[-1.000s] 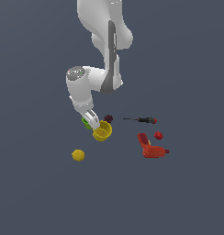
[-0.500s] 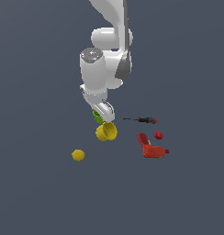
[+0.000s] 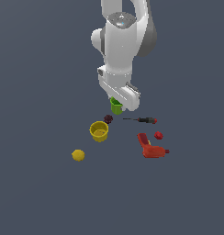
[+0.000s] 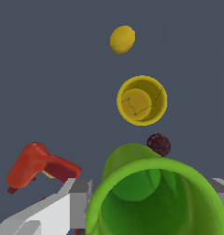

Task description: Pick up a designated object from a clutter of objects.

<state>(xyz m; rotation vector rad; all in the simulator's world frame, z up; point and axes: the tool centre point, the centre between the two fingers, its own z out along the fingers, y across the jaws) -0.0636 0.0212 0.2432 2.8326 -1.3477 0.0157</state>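
The white arm (image 3: 123, 41) carries the green cup (image 3: 116, 107) in its gripper (image 3: 119, 102), clenched on the cup's rim, so the pick looks made and the next move is probably to hold it steady clear of the clutter. The cup hangs above the floor over the dark maroon ball (image 3: 108, 119), near the yellow cup (image 3: 99, 131) and apart from the red drill (image 3: 149, 147). In the wrist view its mouth faces the camera, long axis along the gripper.
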